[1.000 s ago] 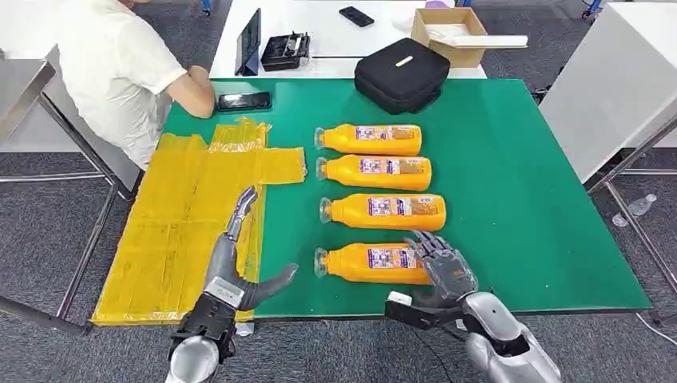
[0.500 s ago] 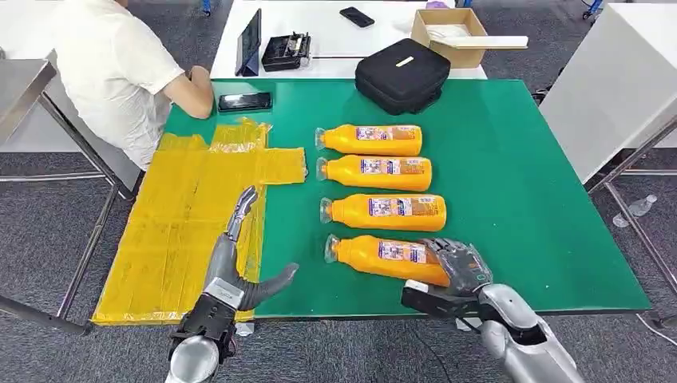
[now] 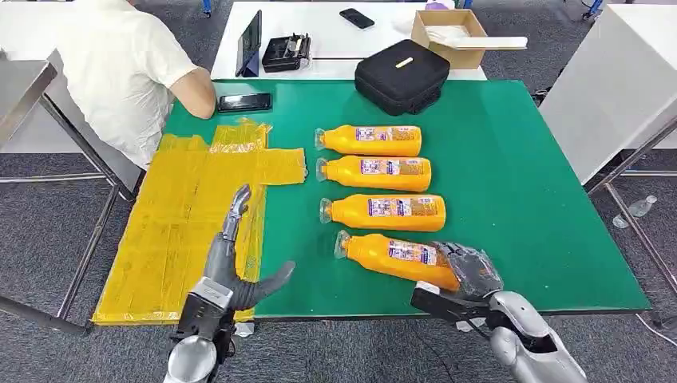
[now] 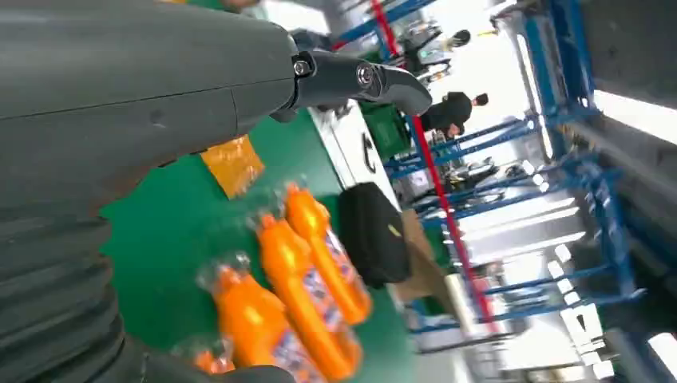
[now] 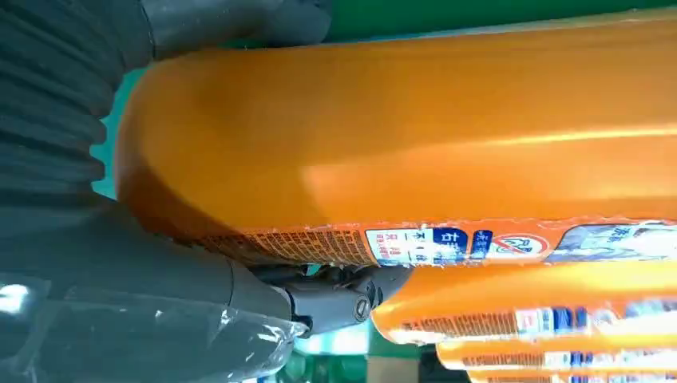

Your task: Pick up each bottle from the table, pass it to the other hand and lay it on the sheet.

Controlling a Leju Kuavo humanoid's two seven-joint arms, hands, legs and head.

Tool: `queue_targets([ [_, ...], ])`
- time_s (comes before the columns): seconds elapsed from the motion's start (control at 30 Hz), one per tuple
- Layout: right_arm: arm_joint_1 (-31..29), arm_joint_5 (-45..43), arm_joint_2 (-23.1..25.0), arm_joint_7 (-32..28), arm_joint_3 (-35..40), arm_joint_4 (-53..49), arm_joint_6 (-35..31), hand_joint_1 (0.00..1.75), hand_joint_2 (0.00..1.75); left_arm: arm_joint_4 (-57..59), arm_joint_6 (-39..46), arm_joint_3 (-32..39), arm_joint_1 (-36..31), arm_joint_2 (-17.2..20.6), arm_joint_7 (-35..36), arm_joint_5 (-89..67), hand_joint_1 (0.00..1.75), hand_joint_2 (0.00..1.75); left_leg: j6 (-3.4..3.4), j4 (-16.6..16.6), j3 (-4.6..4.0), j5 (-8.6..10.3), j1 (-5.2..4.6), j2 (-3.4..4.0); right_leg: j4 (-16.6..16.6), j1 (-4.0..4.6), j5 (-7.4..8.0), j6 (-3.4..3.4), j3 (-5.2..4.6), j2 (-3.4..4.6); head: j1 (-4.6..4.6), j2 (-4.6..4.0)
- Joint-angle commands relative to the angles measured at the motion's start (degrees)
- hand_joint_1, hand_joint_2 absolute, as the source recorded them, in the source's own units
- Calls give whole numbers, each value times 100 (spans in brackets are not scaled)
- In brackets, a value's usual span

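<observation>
Orange plastic fills the right hand (image 3: 471,271): its dark fingers wrap the base end of the nearest bottle (image 3: 397,256), which lies tilted, its clear cap pointing away from the hand toward the robot's left and slightly forward. In the right wrist view the same bottle (image 5: 399,136) sits pressed against the palm, with a finger (image 5: 343,295) curled under its labelled side. Just beyond the held bottle, three more bottles lie side by side on the green table (image 3: 519,199), caps all toward the left: the second bottle (image 3: 385,211) closest, then the third bottle (image 3: 375,170), then the farthest bottle (image 3: 370,140). The left hand (image 3: 231,267) hovers well to the left of the right hand, holding nothing, fingers stretched forward and thumb spread out to the side, over the near edge of the yellow sheet (image 3: 172,231). The sheet carries no bottle. Past the far end of the sheet a person in a white shirt (image 3: 120,72) rests an arm on the table beside a phone (image 3: 244,101), and a black bag (image 3: 401,73) sits beyond the row of bottles.
</observation>
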Motion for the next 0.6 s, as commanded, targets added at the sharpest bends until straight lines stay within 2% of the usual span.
queue_targets([
  [0.03,358,-322,538,-131,-138,-651,43,175,175,203,-336,95,37,-225,267,1155,0,175,-4,-3,21,-12,4,22,-3,8,-7,-28,16,12,0,0],
  [0.1,274,-596,883,-521,-308,-755,-105,175,175,248,-469,103,66,-225,460,1905,0,175,-3,-2,13,-9,2,14,-2,8,-5,-19,7,5,-2,0],
  [0.17,76,-488,1124,-468,-267,-802,6,175,175,289,-505,122,87,-225,518,2064,0,175,-1,-1,15,-10,3,9,-3,9,-8,-25,14,-3,0,0],
  [0.27,36,-590,1217,-573,-294,-812,-38,175,175,298,-602,119,97,-225,548,2273,0,175,-1,-3,13,-13,5,42,-3,8,0,-23,5,32,0,0],
  [0.4,-320,-798,1792,-706,-296,-706,-49,175,175,354,-797,67,114,-225,563,2222,0,175,-1,-7,14,-8,2,27,-4,6,-4,-26,5,13,0,0],
  [0.53,-291,-1092,2127,-815,-406,-720,-28,175,175,427,-913,-44,109,-225,672,2239,0,175,-1,-4,7,-9,6,37,-1,9,-2,-23,0,26,0,0],
  [0.6,-200,-1203,2231,-892,-457,-767,-31,175,175,497,-1046,-120,121,-225,725,2277,0,175,-1,-5,1,-3,4,22,0,6,-4,-19,-5,6,0,0],
])
